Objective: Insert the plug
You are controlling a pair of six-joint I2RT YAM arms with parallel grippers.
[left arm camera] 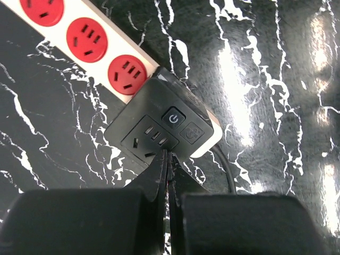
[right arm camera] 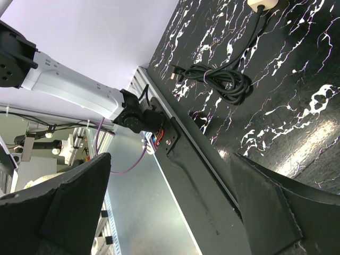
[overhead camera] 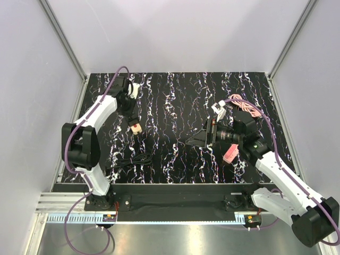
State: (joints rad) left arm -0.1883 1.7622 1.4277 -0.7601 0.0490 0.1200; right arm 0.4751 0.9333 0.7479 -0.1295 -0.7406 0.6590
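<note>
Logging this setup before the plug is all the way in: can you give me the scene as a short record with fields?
left gripper: shut, tips at the near edge of the black adapter
right gripper: open, empty
power strip: white with red sockets, adapter at its end
black cable: coiled, lying loose on the table

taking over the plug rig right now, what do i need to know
left gripper: shut, holding nothing, tips at the near edge of the black socket block.
right gripper: open, holding nothing.
power strip: far left of the table; the red sockets in view are free, and the block sits at its end.
coiled black cable: on the table by the left arm, no gripper on it.
done: the plug, the black block, sits in the strip's end socket.
left: finish pressing the plug in, then move away.
</note>
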